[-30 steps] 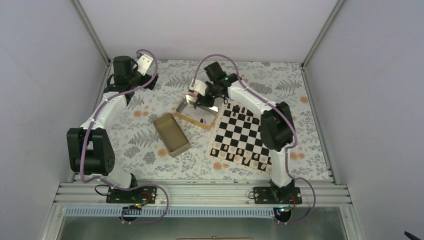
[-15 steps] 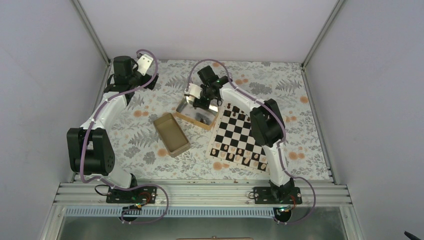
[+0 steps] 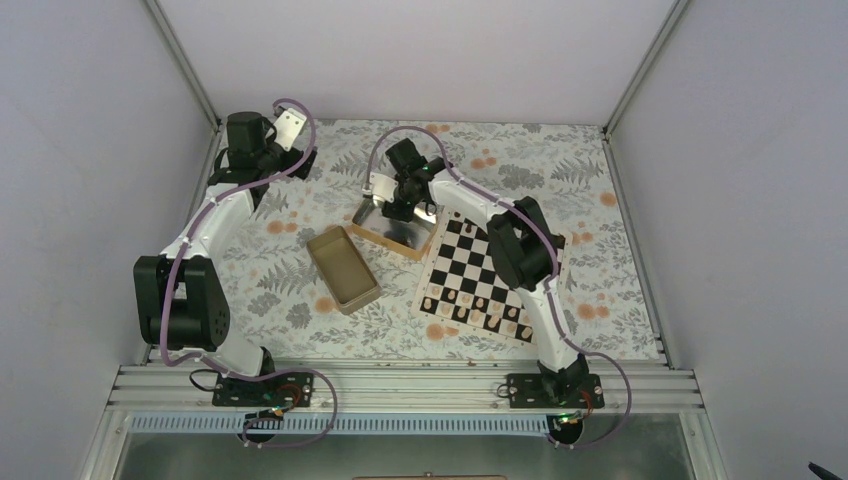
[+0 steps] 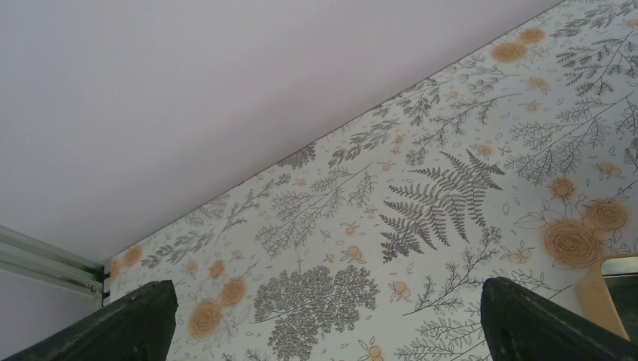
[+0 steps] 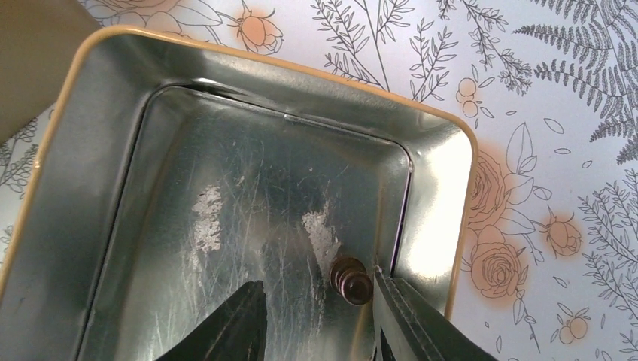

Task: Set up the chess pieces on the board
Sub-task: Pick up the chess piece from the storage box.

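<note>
Nearest, the square black-and-white chessboard with a light wooden border [image 3: 478, 268] lies on the floral-patterned surface [image 3: 300, 300], with pale light-wood pieces [image 3: 480, 312] along its near rows. Left of it sits a rectangular golden tin box [image 3: 343, 268]. Farther back, the right hand [image 5: 320, 301] hangs inside an open shiny-lined tin [image 5: 440, 158], fingers apart around a small dark brown wooden chess piece [image 5: 350, 280], which seemingly touches one finger. Farthest, the left hand [image 4: 325, 301] hovers, fingers wide apart.

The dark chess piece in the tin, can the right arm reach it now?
Probably yes: the right gripper hangs open over the tin, the dark chess piece between its fingers, though the tin's wall sits close.
</note>
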You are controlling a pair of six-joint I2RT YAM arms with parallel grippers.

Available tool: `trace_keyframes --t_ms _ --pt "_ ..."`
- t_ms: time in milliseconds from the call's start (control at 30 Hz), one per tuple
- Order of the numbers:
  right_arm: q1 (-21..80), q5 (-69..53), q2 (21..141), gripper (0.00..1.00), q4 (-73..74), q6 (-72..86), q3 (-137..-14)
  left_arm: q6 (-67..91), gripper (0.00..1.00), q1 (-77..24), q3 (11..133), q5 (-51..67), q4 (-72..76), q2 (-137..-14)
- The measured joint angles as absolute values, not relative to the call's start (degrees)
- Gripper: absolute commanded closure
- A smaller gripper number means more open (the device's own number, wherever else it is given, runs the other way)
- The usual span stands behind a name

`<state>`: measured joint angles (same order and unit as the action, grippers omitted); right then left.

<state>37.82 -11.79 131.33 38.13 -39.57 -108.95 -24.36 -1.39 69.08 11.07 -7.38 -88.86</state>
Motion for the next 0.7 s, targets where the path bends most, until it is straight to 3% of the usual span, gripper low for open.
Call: trace_keyframes --t_ms 700 --pt "39.29 -5.82 133.97 0.6 37.01 -39.59 -109.93 -24.36 0.0 -1.32 69.08 11.22 -6.92 -87.96"
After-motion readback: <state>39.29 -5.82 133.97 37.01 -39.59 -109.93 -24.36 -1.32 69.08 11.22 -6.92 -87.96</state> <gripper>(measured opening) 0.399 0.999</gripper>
